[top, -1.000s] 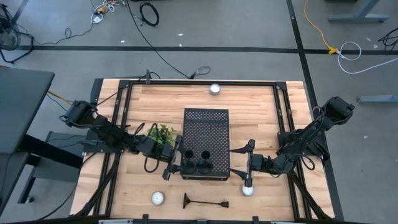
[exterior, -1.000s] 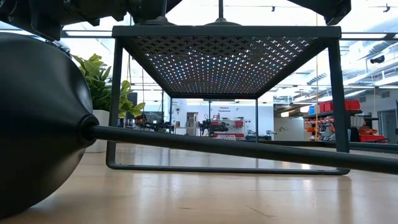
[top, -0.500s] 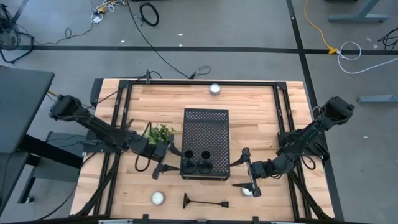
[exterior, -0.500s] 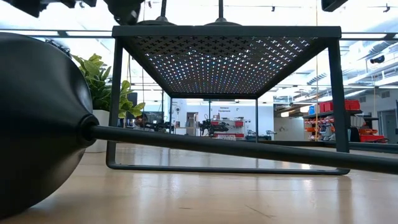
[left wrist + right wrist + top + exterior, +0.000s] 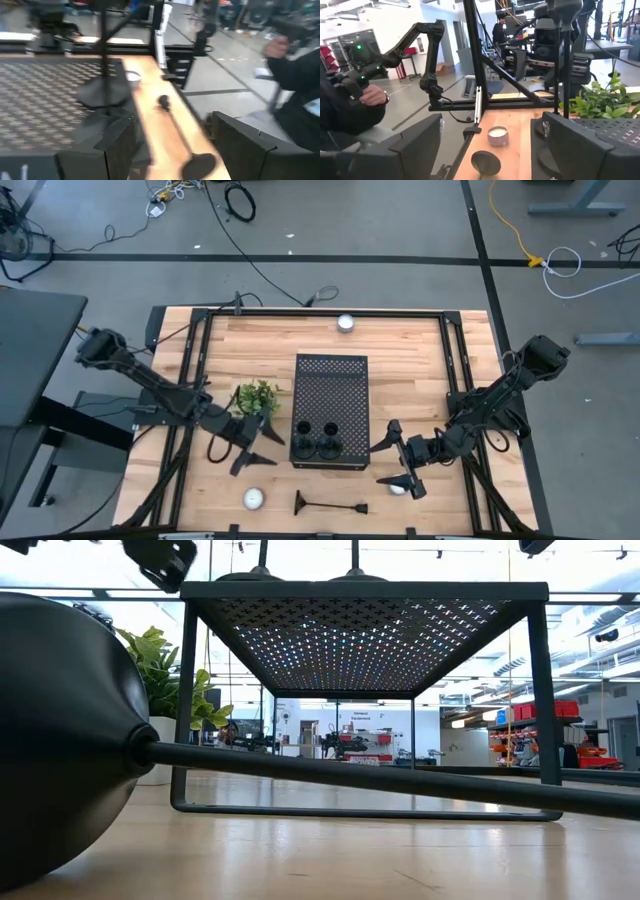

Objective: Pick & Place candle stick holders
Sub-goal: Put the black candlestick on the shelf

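High view first: my left gripper (image 5: 250,452) sits over the bare wood just off the near-left corner of the big black perforated metal box (image 5: 330,390), fingers spread wide with nothing between them. My right gripper (image 5: 400,463) is off the box's near-right corner, spread wider and empty too, right above a small white round candle (image 5: 399,488) without gripping it, as far as I can tell.

Counting the slim black metal candle stick holders, I get three. Two stand upright (image 5: 301,445) (image 5: 324,445) side by side on the near end of the box top, round bases touching or nearly so. The third one (image 5: 330,505) lies flat on the light wooden table (image 5: 440,370) near the front edge, between the two near candles. In the low view that fallen holder (image 5: 60,740) fills the left of the picture, its stem running off to the right, and the box (image 5: 365,595) stands behind it on thin legs.

White candles: three in all, the one under my right gripper, another (image 5: 254,498) near the front-left, and one (image 5: 346,322) by the far edge.

One small green potted plant (image 5: 258,396) sits just left of the box. Left wrist view is pretty blurry, but the wide gap between my fingers (image 5: 117,145) shows there too.
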